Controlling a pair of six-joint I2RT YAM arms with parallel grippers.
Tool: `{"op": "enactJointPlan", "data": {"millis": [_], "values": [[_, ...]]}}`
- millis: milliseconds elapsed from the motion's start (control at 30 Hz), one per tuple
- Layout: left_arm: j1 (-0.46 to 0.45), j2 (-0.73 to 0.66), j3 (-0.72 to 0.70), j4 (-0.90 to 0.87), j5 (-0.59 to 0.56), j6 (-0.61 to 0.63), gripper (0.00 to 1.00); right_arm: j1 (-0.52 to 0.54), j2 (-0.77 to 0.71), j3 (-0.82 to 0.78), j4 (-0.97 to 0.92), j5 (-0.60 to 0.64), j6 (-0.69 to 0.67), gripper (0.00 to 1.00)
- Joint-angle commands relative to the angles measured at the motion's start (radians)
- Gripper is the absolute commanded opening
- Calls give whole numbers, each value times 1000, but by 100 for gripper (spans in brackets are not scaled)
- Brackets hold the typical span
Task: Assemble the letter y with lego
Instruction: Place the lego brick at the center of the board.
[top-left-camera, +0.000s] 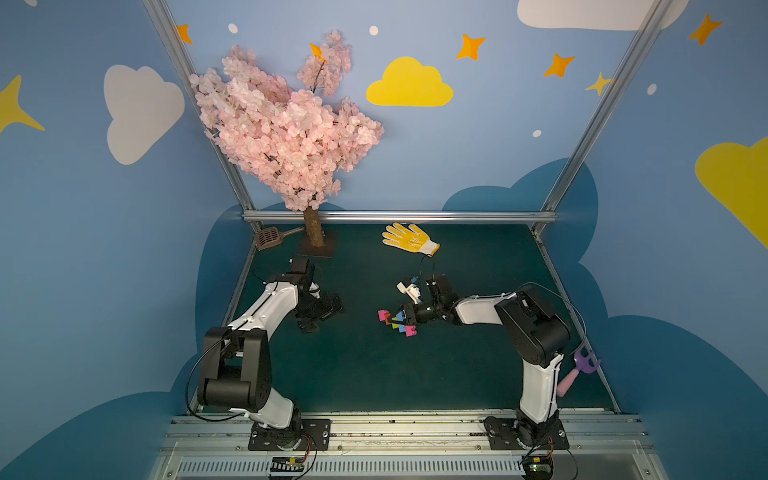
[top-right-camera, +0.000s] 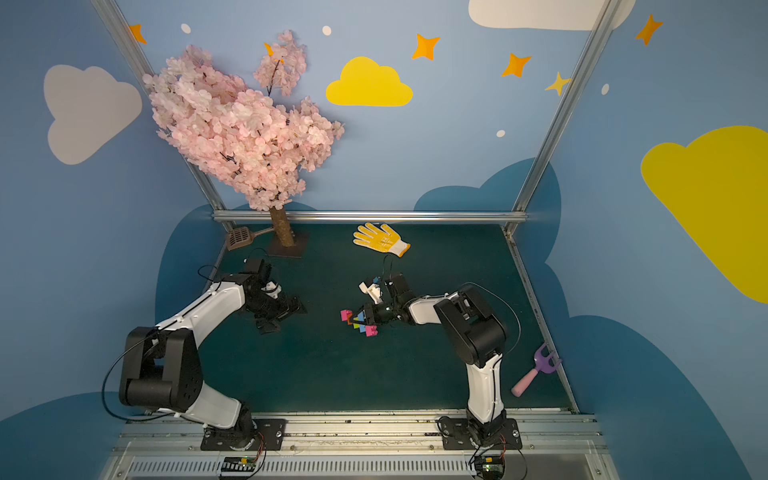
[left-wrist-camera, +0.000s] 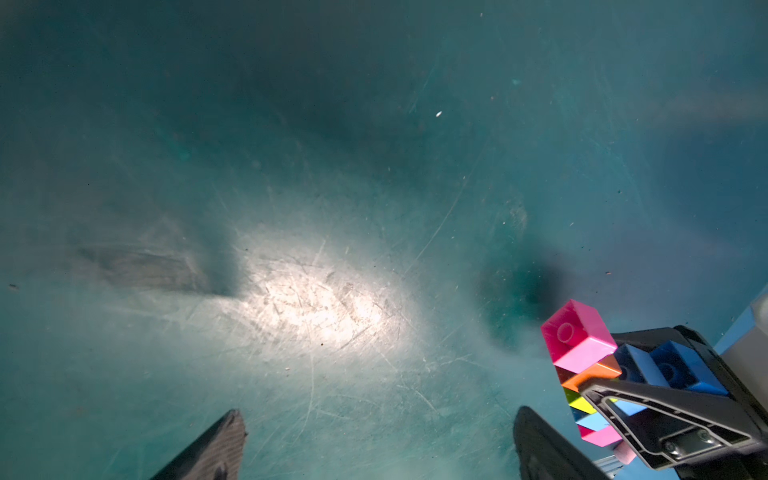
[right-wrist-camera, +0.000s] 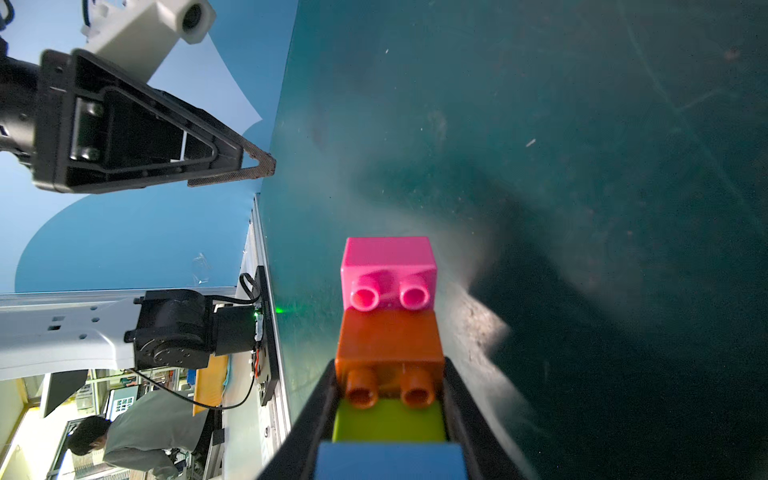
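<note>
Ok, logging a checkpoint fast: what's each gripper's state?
Left gripper: open, empty.
Right gripper: shut on the letter y.

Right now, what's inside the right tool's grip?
The right tool is shut on the multicoloured Y-shaped plastic brick cluster; its pink end brick sticks out. The gripped faces are hidden.

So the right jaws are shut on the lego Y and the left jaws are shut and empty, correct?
Not quite. The left jaws are open, not shut: the left wrist view shows them standing wide apart over the green mat, holding nothing. The right jaws are indeed shut on the lego Y.
</note>
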Motion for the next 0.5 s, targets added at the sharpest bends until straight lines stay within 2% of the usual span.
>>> {"op": "enactJointPlan", "data": {"millis": [0, 467], "values": [[5, -5, -6, 2, 14, 6, 100, -4, 7, -23, 58, -8, 27, 22], [14, -9, -6, 6, 24, 4, 100, -5, 35, -40, 70, 17, 75, 23]]}}
